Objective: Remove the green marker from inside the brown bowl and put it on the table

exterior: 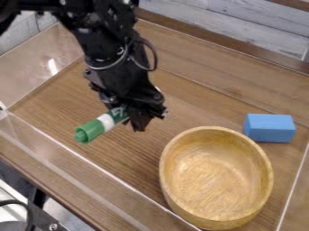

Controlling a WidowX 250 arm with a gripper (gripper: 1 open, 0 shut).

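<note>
The surface (229,77) was brown wood-grain with a slight sheen, edged by clear, glossy plastic walls (49,149). The brown bowl (218,176) was light tan wood, smooth, its grain showing inside. The green marker (99,125) looked like smooth plastic. The blue block (270,127) looked matt. The tool (136,115) was dull black.

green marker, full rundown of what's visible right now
The green marker is slim and mostly green, with a white band and a green end; that end points toward the lower left, near the clear wall. Its other end is hidden in the shut black gripper, which holds it tilted low over the table, left of the brown bowl and clear of it. Whether the green end touches the wood cannot be told. Lettering is too small to read.
</note>
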